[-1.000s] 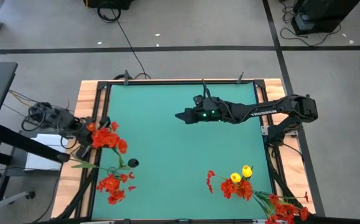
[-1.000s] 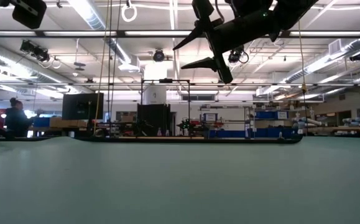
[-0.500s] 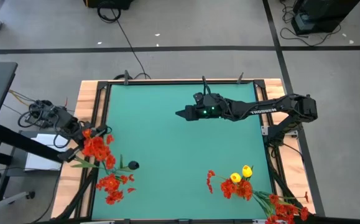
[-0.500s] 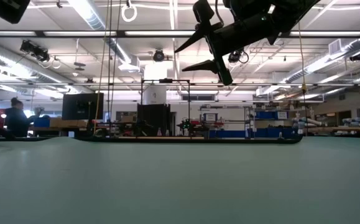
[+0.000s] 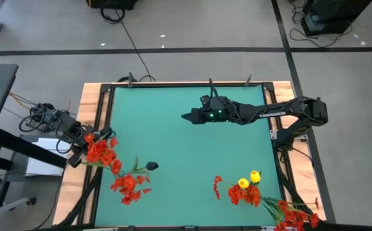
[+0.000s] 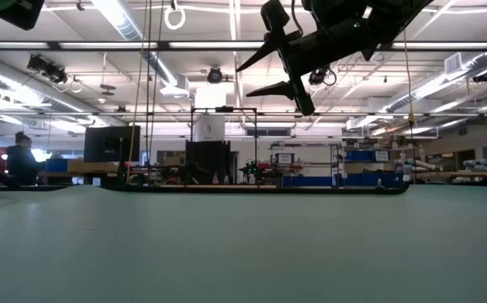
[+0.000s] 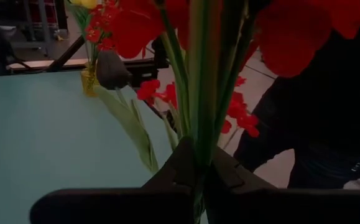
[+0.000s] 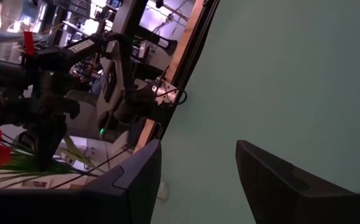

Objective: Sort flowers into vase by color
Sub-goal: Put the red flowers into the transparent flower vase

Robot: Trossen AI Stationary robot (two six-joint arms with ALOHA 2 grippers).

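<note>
High view: red flowers (image 5: 102,153) are being pinched by the left gripper (image 5: 78,156) fingers beside the worktop (image 5: 186,141) edge; loose stalks risk slipping. Right gripper (image 5: 187,117) fingers are being held wide.

Both arms are built of dark, near-black segments. The right arm (image 5: 269,115) carries pale lettering along the long link behind its claw, and small green lights glow on the wrist block just behind the right gripper (image 5: 187,117), whose two fingers (image 8: 273,180) are flat, tapered dark blades. Its base is a bulky black joint, farthest from the claw. The left arm (image 5: 47,119) has a tangle of black cables bunched behind its wrist — its fingers (image 7: 167,171) are dark, angular wedges ahead of a wide black bar.
</note>
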